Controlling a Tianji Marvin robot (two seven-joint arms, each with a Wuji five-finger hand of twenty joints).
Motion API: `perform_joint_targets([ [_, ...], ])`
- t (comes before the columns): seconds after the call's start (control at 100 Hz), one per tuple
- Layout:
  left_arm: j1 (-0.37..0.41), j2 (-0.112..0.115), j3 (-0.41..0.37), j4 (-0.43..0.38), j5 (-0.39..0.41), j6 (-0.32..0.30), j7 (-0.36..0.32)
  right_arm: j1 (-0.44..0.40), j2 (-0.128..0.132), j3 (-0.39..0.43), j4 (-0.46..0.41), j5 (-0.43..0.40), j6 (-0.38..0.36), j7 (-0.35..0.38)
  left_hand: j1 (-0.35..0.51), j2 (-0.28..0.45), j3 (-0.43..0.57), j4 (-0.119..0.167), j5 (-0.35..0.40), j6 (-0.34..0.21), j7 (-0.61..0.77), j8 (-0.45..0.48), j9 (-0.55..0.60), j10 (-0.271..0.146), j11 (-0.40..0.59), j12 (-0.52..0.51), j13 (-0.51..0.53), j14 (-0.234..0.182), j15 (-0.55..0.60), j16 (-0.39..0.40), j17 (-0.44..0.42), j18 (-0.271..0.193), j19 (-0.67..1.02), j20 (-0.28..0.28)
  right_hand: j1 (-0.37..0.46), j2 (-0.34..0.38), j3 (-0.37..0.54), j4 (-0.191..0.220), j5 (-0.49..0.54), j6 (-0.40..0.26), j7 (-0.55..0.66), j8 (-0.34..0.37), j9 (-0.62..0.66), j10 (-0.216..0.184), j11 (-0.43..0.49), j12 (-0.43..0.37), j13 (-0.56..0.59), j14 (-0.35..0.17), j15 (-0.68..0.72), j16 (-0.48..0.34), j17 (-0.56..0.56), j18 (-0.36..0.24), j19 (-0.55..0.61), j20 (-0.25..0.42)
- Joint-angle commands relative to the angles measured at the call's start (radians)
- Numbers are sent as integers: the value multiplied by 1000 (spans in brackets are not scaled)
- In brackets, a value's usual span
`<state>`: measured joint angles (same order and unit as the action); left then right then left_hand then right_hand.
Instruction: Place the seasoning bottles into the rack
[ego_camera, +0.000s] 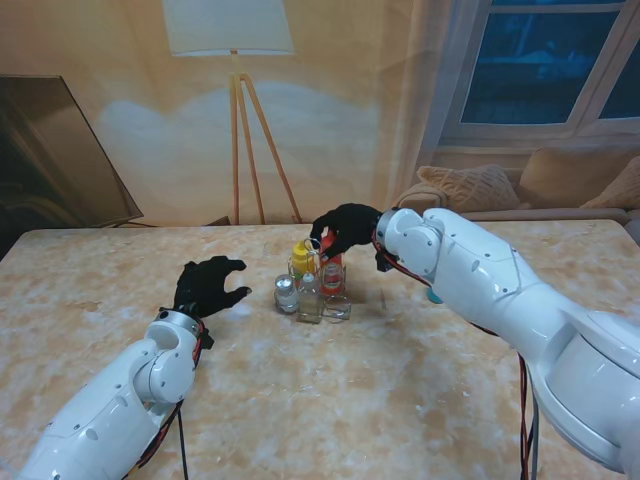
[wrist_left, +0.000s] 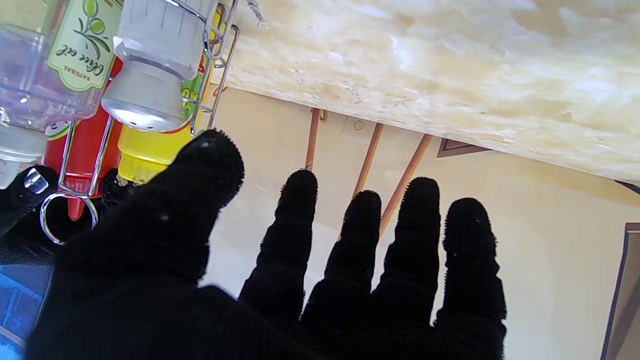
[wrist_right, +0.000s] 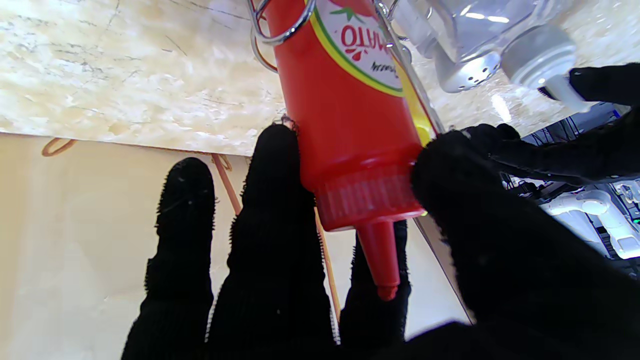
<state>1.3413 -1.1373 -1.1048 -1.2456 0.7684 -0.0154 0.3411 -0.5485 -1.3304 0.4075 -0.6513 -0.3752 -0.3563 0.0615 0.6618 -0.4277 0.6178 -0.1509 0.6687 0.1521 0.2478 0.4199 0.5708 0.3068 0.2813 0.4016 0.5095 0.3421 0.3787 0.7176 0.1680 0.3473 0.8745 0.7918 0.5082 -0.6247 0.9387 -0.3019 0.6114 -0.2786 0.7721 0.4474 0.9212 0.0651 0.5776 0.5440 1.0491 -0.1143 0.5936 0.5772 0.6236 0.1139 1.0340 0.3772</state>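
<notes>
Your black-gloved right hand (wrist_right: 450, 260) pinches the ribbed cap of a glossy red tomato sauce bottle (wrist_right: 350, 115), standing inside the chrome wire rack (ego_camera: 312, 290) mid-table; your left hand (ego_camera: 208, 285) hovers nearby, fingers spread, holding nothing

Red tomato bottle (wrist_right: 350, 120) upright in wire rack (ego_camera: 312, 290), beside yellow bottle (ego_camera: 301, 255)

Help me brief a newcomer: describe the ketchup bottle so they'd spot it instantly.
Find the wire rack at the middle of the table. The ketchup bottle stands at the rack's far right, with the right hand gripping its cap. It is the only red bottle; the one beside it is yellow, the nearer ones clear.
</notes>
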Motion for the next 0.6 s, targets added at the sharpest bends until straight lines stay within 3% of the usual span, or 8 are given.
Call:
perform_joint_targets([
  [0.0,-1,-1,1,-1,3,3,-10,-5,-6,-8,5,-23,-11,-13,5,-12,35,22,-3,1,4,11,-42,10,-1,4,-22,-2,17,16,-9,3,-5,3,39,-15,40,1,18,33,78,41,11,-134,56,-5,-2,-30,-6,-19,7,-3,16,4],
  [0.06,-1,-1,1,-1,3,3,-10,-6,-6,-8,5,-28,-11,-20,5,-13,35,22,-3,1,4,12,-43,8,-1,4,-22,-2,18,16,-8,2,-5,3,58,-33,28,-16,5,-27,191,50,21,-153,74,37,8,-44,18,-9,13,-11,23,-4],
  [0.16,-1,-1,1,-2,3,3,-13,-6,-9,-9,13,-32,-14,-31,5,-12,36,22,-3,1,5,13,-44,10,-2,3,-22,-3,18,16,-9,3,-5,2,64,-46,30,-18,8,-65,241,75,30,-167,91,55,14,-57,38,1,19,-17,25,-5],
  [0.34,-1,0,1,-3,3,4,-14,-12,-5,-2,7,-26,-16,-24,4,-13,36,22,-1,2,7,16,-42,10,-1,3,-23,-1,17,16,-9,4,-5,2,38,-40,22,-21,-1,-62,243,64,14,-162,80,46,-2,-46,31,-1,11,-11,20,-7],
  [0.43,-1,0,1,-3,3,4,-14,-14,-3,-1,4,-26,-14,-22,5,-15,37,22,0,1,8,16,-42,8,-1,3,-22,-1,18,16,-9,4,-4,2,7,-32,27,-11,-11,-14,206,36,-6,-148,67,17,-16,-33,9,-13,-1,-2,13,-7],
  [0.53,0,0,0,-4,3,4,-15,-15,-1,0,2,-25,-12,-18,3,-15,38,22,4,3,10,18,-42,10,-1,3,-23,-2,17,16,-10,3,-5,2,-44,-3,49,24,-16,61,103,41,-49,-121,56,-9,-53,-12,-15,-25,-25,7,4,-7],
  [0.56,0,-1,0,-4,3,4,-15,-16,0,0,1,-25,-12,-17,3,-16,38,22,4,2,11,19,-42,9,-1,3,-22,-2,17,16,-9,3,-4,2,-67,5,56,54,-8,80,53,83,-59,-115,54,-13,-62,-8,-21,-30,-32,11,0,-7],
  [0.59,0,-1,0,-4,2,4,-15,-15,1,-1,-1,-26,-12,-16,3,-16,38,22,4,3,11,19,-43,10,-1,3,-23,-1,17,15,-11,4,-5,2,-97,17,70,110,-7,103,11,110,-74,-107,48,-15,-75,0,-27,-34,-45,15,-3,-6],
])
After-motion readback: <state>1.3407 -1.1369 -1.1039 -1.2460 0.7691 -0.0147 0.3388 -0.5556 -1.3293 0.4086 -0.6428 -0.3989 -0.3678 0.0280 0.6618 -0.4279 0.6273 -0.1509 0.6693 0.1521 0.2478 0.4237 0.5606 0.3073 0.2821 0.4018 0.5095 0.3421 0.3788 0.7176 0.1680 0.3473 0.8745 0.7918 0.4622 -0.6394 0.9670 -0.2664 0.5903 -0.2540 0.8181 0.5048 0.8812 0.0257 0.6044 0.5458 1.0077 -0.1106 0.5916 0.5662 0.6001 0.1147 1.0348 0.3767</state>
